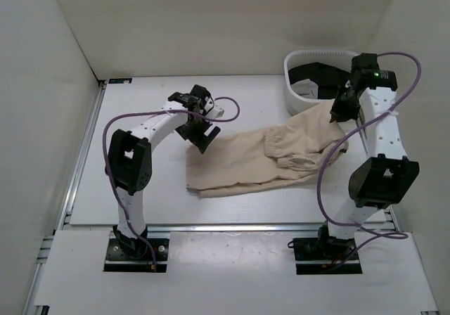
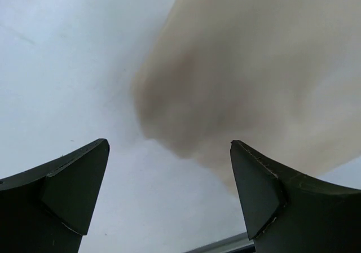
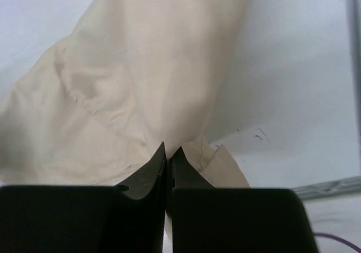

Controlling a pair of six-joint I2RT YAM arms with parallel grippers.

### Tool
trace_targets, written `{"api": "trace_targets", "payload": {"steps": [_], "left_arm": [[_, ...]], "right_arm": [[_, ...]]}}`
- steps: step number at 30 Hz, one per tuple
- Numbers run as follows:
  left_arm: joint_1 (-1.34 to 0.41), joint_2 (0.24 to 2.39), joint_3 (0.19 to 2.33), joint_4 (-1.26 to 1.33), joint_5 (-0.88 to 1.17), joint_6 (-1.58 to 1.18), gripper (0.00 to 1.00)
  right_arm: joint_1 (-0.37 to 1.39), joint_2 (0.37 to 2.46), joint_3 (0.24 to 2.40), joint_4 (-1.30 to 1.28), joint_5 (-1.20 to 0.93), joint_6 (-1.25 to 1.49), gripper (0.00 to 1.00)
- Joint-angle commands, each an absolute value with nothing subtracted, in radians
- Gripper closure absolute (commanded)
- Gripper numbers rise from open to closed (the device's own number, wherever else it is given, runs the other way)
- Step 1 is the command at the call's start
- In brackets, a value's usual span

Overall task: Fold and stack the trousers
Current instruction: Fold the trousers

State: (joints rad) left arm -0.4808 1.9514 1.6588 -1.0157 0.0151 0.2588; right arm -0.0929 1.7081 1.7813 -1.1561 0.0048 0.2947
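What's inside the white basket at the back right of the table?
Black cloth lies inside the basket. The right arm covers the basket's right side, and its bottom under the cloth cannot be seen, so anything else in there is hidden.

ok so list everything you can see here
trousers: 1, beige, mid table, right end lifted
basket: 1, white, far right corner of table
garment: black, in the basket, count unclear
table: 1, white, under it all
cables: 2, purple, one along each arm
left arm: 1, white and black, over the trousers' left end, jaws open
right arm: 1, white and black, by the basket, jaws shut on the trousers
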Motion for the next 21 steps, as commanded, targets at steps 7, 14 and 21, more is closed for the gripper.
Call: {"api": "trace_targets", "payload": {"steps": [7, 14, 21], "left_arm": [[-0.465, 2.060, 1.603, -1.035, 0.167, 0.255, 0.00], [-0.371, 2.075, 1.427, -0.924, 0.159, 0.255, 0.49], [-0.351, 2.097, 1.405, -0.865, 0.227, 0.293, 0.78]], "right_arm": [[0.479, 1.830, 1.970, -1.483, 0.302, 0.336, 1.00], [0.767, 2.012, 2.280, -1.473, 0.328, 0.400, 1.00], [0.828, 2.010, 2.226, -1.272, 0.141, 0.391, 1.00]]}}
